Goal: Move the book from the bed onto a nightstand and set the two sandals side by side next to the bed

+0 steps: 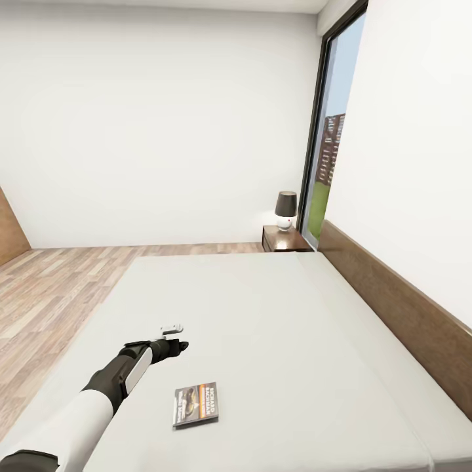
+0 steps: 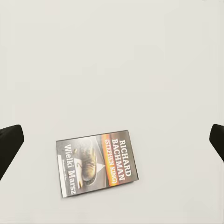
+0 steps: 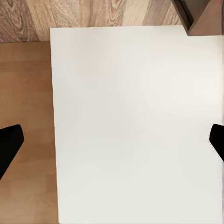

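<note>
Nearest, at 6 o'clock: book (image 1: 195, 404) flat on pale bed (image 1: 275, 328). Left gripper (image 1: 176, 341) above mattress, fingers (image 2: 9, 144) spread wide, holding nothing. At 1 o'clock, beyond: nightstand (image 1: 283, 240) bearing lamp (image 1: 285, 210); plank floor (image 1: 59, 282) at 10.

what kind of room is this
Most likely a bedroom: a large bed with a wooden headboard, and a nightstand carrying a lamp beside a tall window.

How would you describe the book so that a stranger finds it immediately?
Look at the large bed with the pale mattress. The book lies flat near its front edge, beside the left tool. It is the one small dark thing there, with an orange band.
</note>
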